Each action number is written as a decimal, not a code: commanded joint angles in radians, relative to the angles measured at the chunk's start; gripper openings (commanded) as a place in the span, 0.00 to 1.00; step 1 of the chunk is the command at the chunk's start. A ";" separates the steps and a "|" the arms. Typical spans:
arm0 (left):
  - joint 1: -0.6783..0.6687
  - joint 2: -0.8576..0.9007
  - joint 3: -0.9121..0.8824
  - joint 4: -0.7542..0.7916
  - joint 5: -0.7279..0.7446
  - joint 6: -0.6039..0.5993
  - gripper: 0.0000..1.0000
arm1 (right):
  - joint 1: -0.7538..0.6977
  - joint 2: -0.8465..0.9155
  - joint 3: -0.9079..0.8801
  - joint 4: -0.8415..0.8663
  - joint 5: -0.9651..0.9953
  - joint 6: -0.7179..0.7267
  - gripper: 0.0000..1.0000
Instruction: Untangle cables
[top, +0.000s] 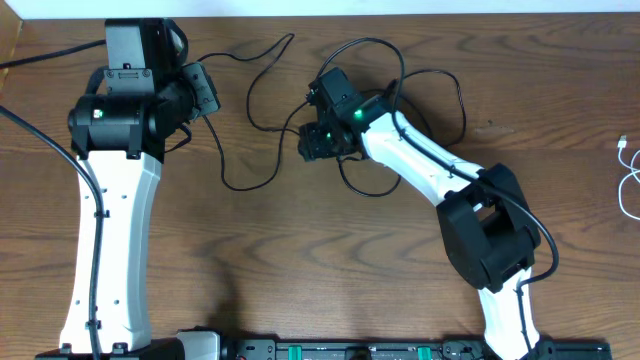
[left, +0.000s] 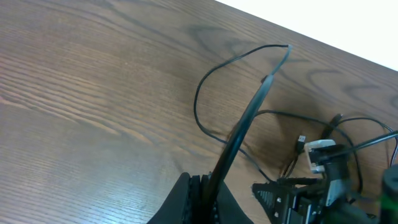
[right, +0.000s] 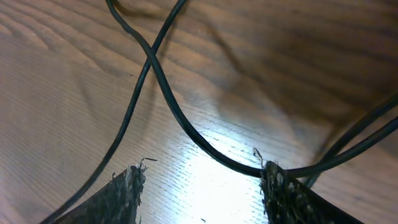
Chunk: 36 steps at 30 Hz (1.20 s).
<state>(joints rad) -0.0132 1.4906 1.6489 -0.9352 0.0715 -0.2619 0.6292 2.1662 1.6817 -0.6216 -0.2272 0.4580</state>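
A thin black cable (top: 262, 60) loops across the wood from my left gripper (top: 210, 92) toward the tangle of black cables (top: 400, 75) around my right gripper (top: 318, 142). In the left wrist view my left gripper (left: 208, 190) is shut on this black cable (left: 249, 118), which hangs from the jaws down to the table. My right gripper (right: 202, 180) is open just above the table. Two black cables cross (right: 149, 57) ahead of it, and one runs against its right fingertip (right: 277, 183). A white cable (top: 628, 178) lies apart at the far right edge.
The wooden table (top: 300, 270) carries only the cables. The right arm's white link (top: 420, 160) stretches diagonally over the tangle. The left arm (top: 110, 200) stands along the left side. The right gripper's body (left: 311, 196) shows low right in the left wrist view.
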 joint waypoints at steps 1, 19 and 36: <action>0.002 0.006 -0.005 -0.002 -0.015 -0.005 0.08 | 0.008 0.042 -0.009 -0.006 0.019 0.093 0.58; 0.002 0.006 -0.005 -0.003 -0.012 -0.005 0.08 | -0.055 0.064 0.030 -0.005 0.076 0.173 0.59; 0.002 0.006 -0.005 -0.003 -0.012 -0.005 0.08 | -0.142 -0.074 0.033 -0.029 0.105 0.068 0.54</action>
<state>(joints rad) -0.0132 1.4906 1.6489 -0.9360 0.0719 -0.2623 0.5022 2.1368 1.6897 -0.6346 -0.1627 0.5713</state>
